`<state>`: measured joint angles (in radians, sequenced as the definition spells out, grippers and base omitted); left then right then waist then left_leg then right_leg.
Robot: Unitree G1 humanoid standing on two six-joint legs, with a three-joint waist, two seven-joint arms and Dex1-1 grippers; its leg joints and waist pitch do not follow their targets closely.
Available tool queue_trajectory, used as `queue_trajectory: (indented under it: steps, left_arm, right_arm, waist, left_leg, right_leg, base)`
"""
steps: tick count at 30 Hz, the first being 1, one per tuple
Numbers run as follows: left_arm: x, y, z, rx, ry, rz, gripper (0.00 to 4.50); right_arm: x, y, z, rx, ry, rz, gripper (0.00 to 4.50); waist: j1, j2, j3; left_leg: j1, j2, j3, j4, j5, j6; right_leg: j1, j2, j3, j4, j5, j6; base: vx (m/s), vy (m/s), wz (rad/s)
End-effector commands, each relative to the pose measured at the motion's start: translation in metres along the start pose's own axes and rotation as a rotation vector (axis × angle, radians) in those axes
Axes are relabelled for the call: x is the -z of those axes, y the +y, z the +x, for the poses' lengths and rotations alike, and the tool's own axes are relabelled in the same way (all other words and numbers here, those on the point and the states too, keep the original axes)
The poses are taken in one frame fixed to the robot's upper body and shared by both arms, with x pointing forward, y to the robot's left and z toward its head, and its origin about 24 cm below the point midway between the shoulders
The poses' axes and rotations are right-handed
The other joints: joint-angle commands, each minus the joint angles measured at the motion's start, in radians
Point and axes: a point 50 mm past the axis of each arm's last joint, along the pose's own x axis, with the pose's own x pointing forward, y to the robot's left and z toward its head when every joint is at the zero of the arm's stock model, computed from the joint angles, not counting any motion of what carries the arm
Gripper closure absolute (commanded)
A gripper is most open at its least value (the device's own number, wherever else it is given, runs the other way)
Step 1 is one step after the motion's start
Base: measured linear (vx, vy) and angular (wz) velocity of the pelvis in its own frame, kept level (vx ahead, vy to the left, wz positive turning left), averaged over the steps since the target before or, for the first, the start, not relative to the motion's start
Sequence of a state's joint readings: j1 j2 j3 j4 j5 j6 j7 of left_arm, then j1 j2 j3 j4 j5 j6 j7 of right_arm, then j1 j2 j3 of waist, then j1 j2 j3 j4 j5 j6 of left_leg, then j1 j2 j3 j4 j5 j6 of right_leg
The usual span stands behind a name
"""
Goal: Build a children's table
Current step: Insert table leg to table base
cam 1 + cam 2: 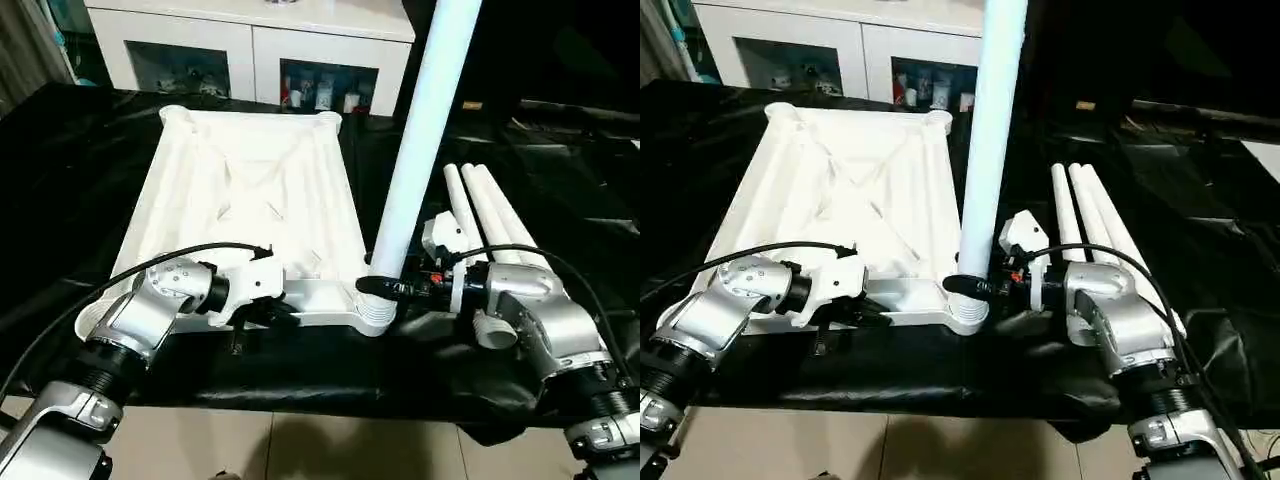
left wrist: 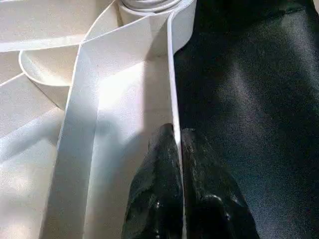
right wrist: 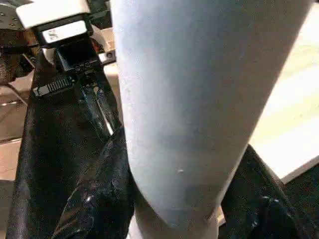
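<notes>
A black sheet (image 1: 80, 150) covers the bench in front of a white cabinet (image 1: 250, 40). On it we see the tabletop (image 1: 250, 190) lying underside up, ribs showing. One leg (image 1: 420, 140) stands upright in the near right corner socket (image 1: 375, 310); three more legs (image 1: 490, 215) lie side by side just to the right. Our left gripper (image 2: 177, 149) pinches the tabletop's thin near rim, fingers closed on it. Our right gripper (image 1: 385, 288) clasps the standing leg near its base, closed around it
</notes>
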<state>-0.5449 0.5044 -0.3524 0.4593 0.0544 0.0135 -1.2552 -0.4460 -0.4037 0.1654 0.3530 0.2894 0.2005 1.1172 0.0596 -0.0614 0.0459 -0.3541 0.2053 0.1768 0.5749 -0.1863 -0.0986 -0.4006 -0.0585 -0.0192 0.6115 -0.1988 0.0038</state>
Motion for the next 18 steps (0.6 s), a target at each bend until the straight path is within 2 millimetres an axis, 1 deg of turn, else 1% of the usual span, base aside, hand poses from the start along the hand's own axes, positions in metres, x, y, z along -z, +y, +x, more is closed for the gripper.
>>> queue_trajectory:
  steps: [1,3,6,8,9,10,11,13,14,15,16,18]
  left_arm:
    - [-0.007,-0.001,0.003,-0.003,-0.041,0.032,4.5]
    - [-0.009,0.0,0.003,-0.016,-0.054,0.034,4.5]
    - [-0.009,0.001,0.002,-0.02,-0.059,0.032,4.5]
    - [-0.009,0.001,0.002,-0.021,-0.061,0.03,4.5]
    - [-0.009,0.001,0.002,-0.021,-0.064,0.028,4.5]
    - [-0.01,0.001,0.003,-0.02,-0.065,0.027,4.5]
    - [-0.01,0.001,0.002,-0.019,-0.067,0.025,4.5]
    - [-0.01,0.001,0.002,-0.018,-0.069,0.024,4.5]
    - [-0.01,0.001,0.002,-0.017,-0.07,0.023,4.5]
    - [-0.009,0.0,0.002,-0.015,-0.069,0.023,4.5]
    - [-0.009,0.0,0.002,-0.013,-0.069,0.023,4.5]
    - [-0.009,0.0,0.003,-0.007,-0.07,0.023,4.5]
  right_arm:
    - [0.043,0.015,0.004,-0.059,0.131,0.126,2.66]
    - [0.045,0.014,0.003,-0.041,0.088,0.138,2.66]
    - [0.049,0.014,0.002,-0.018,0.075,0.162,2.66]
    - [0.052,0.013,0.001,0.007,0.068,0.187,2.66]
    - [0.054,0.013,0.0,0.015,0.065,0.198,2.66]
    - [0.055,0.013,0.0,0.019,0.062,0.206,2.66]
    - [0.056,0.013,-0.001,0.032,0.053,0.223,2.66]
    - [0.057,0.012,-0.002,0.05,0.045,0.242,2.66]
    - [0.058,0.011,-0.002,0.054,0.042,0.248,2.66]
    - [0.06,0.012,-0.003,0.054,0.057,0.251,2.66]
    - [0.063,0.012,-0.004,0.053,0.069,0.26,2.66]
    - [0.07,0.015,-0.007,0.045,0.105,0.266,2.66]
  waist:
    - [-0.006,0.001,-0.033]
    - [-0.007,0.001,-0.033]
    - [-0.008,0.002,-0.033]
    - [-0.009,0.005,-0.032]
    - [-0.01,0.004,-0.032]
    - [-0.009,0.007,-0.032]
    - [-0.01,0.007,-0.032]
    - [-0.01,0.012,-0.033]
    - [-0.011,0.009,-0.033]
    - [-0.01,0.016,-0.032]
    - [-0.012,0.014,-0.032]
    - [-0.012,0.014,-0.031]
  left_leg:
    - [0.003,0.025,0.0,-0.071,-0.237,0.035]
    - [0.003,0.025,0.0,-0.072,-0.242,0.035]
    - [0.004,0.026,-0.001,-0.073,-0.256,0.034]
    - [0.005,0.026,-0.003,-0.076,-0.277,0.029]
    - [0.005,0.026,-0.003,-0.076,-0.279,0.028]
    - [0.005,0.026,-0.003,-0.076,-0.278,0.027]
    - [0.004,0.027,-0.003,-0.077,-0.28,0.026]
    - [0.005,0.027,-0.004,-0.077,-0.284,0.023]
    - [0.005,0.027,-0.004,-0.078,-0.288,0.021]
    - [0.006,0.027,-0.004,-0.078,-0.29,0.02]
    - [0.005,0.027,-0.004,-0.078,-0.294,0.02]
    - [0.006,0.026,-0.004,-0.079,-0.309,0.017]
  right_leg:
    - [0.031,-0.061,0.034,-0.078,-0.234,-0.196]
    - [0.031,-0.061,0.034,-0.079,-0.238,-0.195]
    - [0.03,-0.06,0.034,-0.081,-0.253,-0.194]
    - [0.029,-0.061,0.034,-0.084,-0.281,-0.19]
    - [0.028,-0.06,0.034,-0.084,-0.286,-0.188]
    - [0.028,-0.061,0.034,-0.084,-0.284,-0.188]
    - [0.028,-0.06,0.034,-0.085,-0.283,-0.188]
    - [0.028,-0.06,0.035,-0.084,-0.273,-0.192]
    - [0.028,-0.059,0.034,-0.084,-0.269,-0.194]
    - [0.027,-0.06,0.034,-0.083,-0.265,-0.196]
    - [0.027,-0.058,0.034,-0.085,-0.265,-0.197]
    - [0.027,-0.059,0.034,-0.087,-0.285,-0.194]
  base:
    - [0.0,0.0,0.0]
    - [0.0,0.0,0.0]
    - [0.0,0.0,0.0]
    - [0.0,0.0,0.0]
    - [0.0,0.0,0.0]
    - [0.0,0.0,0.0]
    - [0.0,0.0,0.0]
    - [0.0,0.0,0.0]
    - [0.0,0.0,0.0]
    - [0.0,0.0,0.0]
    - [0.0,0.0,0.0]
    - [0.0,0.0,0.0]
